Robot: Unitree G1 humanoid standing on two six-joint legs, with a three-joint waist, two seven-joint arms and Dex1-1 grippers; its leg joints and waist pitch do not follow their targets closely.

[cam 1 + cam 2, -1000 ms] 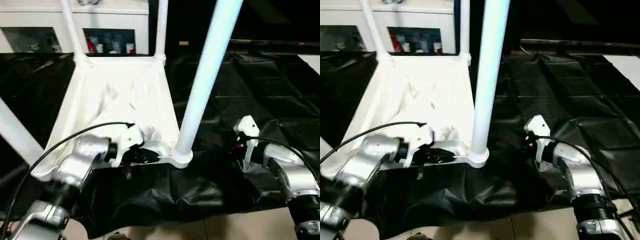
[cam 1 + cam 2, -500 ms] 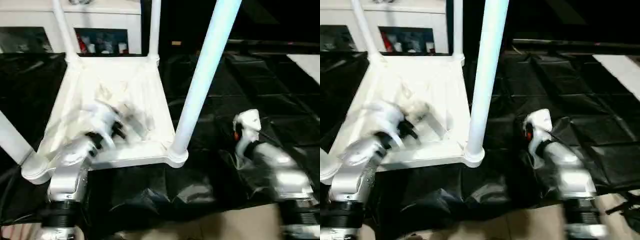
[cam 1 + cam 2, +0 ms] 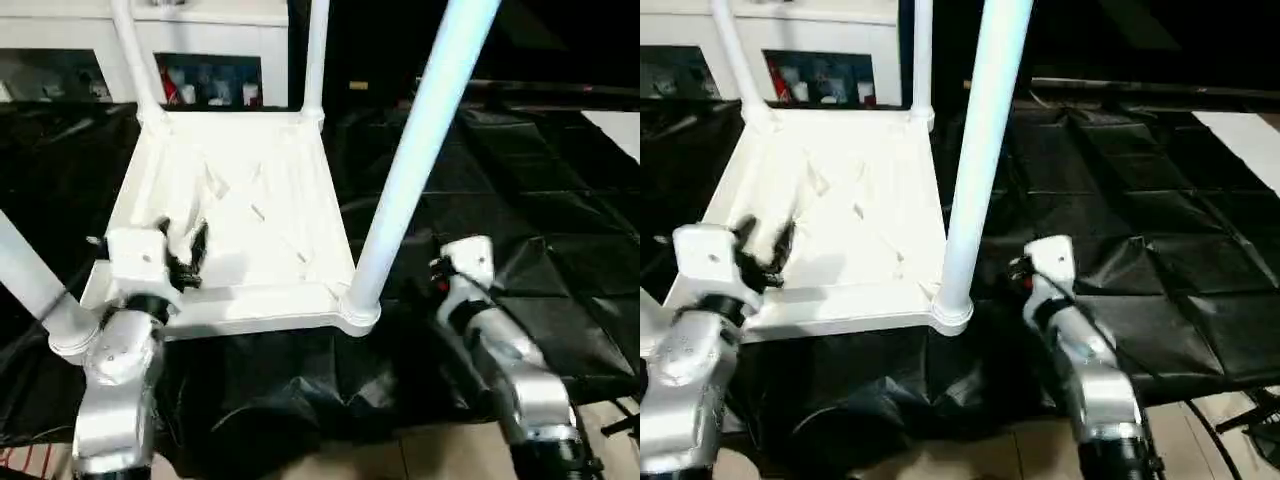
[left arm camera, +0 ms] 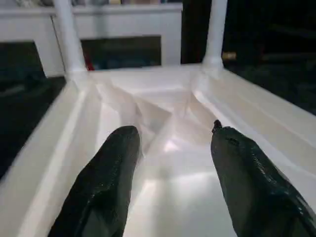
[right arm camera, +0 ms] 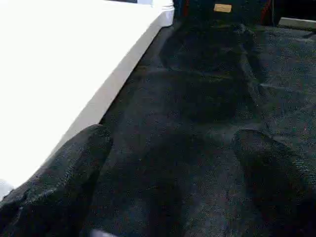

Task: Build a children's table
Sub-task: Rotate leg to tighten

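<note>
The white table top [image 3: 235, 190] lies upside down on a black sheet, ribbed underside up. Four white tube legs stand in its corner sockets: two far ones [image 3: 130, 50] [image 3: 317, 50], a near right one [image 3: 420, 150] and a near left one [image 3: 25, 270]. My left gripper [image 3: 185, 250] hovers over the near left part of the underside. In the left wrist view its fingers [image 4: 108, 173] are spread apart with nothing between them. My right gripper [image 5: 173, 143] is open above the black sheet, just right of the near right leg, beside the top's edge [image 5: 113, 84].
The black sheet [image 3: 520, 170] covers the work surface and hangs over its front edge. A white glass-door cabinet [image 3: 210, 30] stands behind the table top. Pale floor [image 3: 440, 450] shows below the front edge.
My left gripper has left the near edge by the near right socket and swung left, now pointing over the underside. My right gripper has moved closer to the near right leg. The camera also shifted.
</note>
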